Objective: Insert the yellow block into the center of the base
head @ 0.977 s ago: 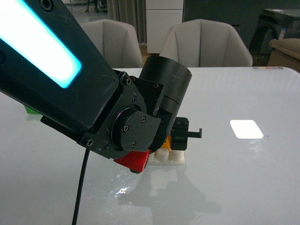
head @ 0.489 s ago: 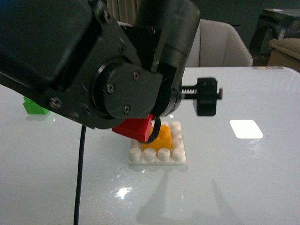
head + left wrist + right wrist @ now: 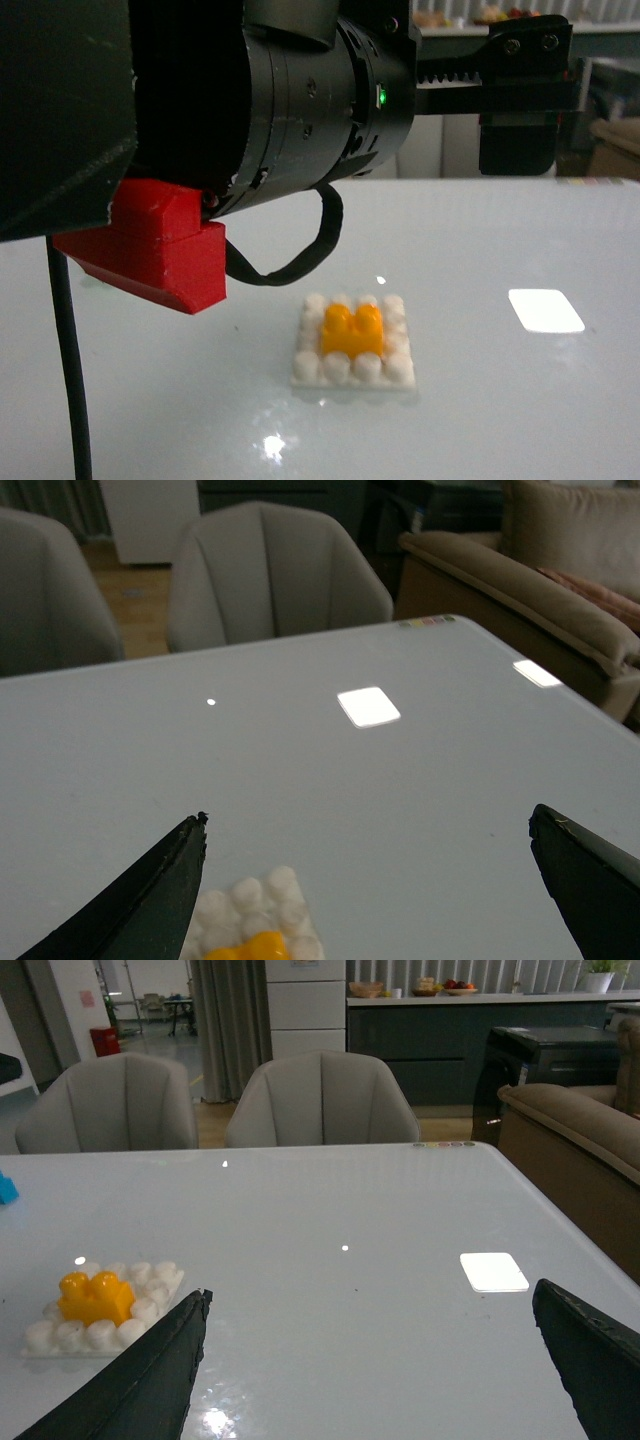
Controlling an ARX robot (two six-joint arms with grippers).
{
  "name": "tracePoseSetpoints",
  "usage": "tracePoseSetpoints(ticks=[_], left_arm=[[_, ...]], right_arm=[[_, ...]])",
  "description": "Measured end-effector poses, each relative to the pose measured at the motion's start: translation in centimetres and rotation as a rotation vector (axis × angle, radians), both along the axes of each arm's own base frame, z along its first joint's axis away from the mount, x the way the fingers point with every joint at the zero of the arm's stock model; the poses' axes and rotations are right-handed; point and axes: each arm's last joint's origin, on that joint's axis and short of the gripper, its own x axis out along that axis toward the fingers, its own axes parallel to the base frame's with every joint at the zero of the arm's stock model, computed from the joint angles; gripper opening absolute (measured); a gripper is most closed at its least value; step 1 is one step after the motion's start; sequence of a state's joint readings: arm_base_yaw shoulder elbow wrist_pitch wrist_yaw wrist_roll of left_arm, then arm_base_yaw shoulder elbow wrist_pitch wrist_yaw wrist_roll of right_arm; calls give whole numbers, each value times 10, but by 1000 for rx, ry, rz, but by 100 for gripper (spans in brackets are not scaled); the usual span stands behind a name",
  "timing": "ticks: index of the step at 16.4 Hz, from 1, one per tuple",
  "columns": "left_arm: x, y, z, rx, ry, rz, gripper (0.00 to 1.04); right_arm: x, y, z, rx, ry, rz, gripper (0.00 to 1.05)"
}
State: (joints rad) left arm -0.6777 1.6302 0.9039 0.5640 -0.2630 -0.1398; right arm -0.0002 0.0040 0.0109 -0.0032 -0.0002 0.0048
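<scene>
— What has been changed since a second ago?

— Upward and toward the camera, the left arm has been raised off the base (image 3: 355,368); a second ago its gripper was down over the plate, and now the whole plate is uncovered. The front view's upper left is filled by the arm's dark body, with a red part (image 3: 150,250) and a black cable (image 3: 290,262) hanging from it.

— How are the fingers held?

— The left gripper (image 3: 370,880) is spread wide, nothing between its fingers (image 3: 150,900). The right gripper (image 3: 370,1360) is likewise parted wide and empty.

— Where is the yellow block (image 3: 352,330) found?

— It is seated upright on the centre studs of the base, ringed by white studs. Farther off, a bright white square (image 3: 546,310) is seen on the table (image 3: 500,420), and a blue piece (image 3: 6,1188) near the far edge.
</scene>
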Motion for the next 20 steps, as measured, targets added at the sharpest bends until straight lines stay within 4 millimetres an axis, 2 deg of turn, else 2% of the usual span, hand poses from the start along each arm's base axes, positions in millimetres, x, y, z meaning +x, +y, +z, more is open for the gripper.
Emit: tracePoseSetpoints(ticks=[1,2,3,5,7,9,12,20], left_arm=[[-4,4,6,10,-19,10,98],[-14,37,0,16,-157,319,78],[-26,56,-8,31,-159,367,71],[-44,108,-14,16,-207,417,46],[-59,138,-38,47,-170,416,24],[-73,158,-50,61,-144,399,4],[-95,187,-50,56,-158,420,2],[-132,210,-66,47,-180,388,2]], right_arm=[[0,0,0,0,0,0,98],[0,0,0,0,-2,0,98],[0,0,0,0,4,-2,98],[0,0,0,0,0,0,98],[0,0,0,0,0,0,98],[0,0,0,0,0,0,98],[0,0,0,0,0,0,98],[0,0,0,0,0,0,98]])
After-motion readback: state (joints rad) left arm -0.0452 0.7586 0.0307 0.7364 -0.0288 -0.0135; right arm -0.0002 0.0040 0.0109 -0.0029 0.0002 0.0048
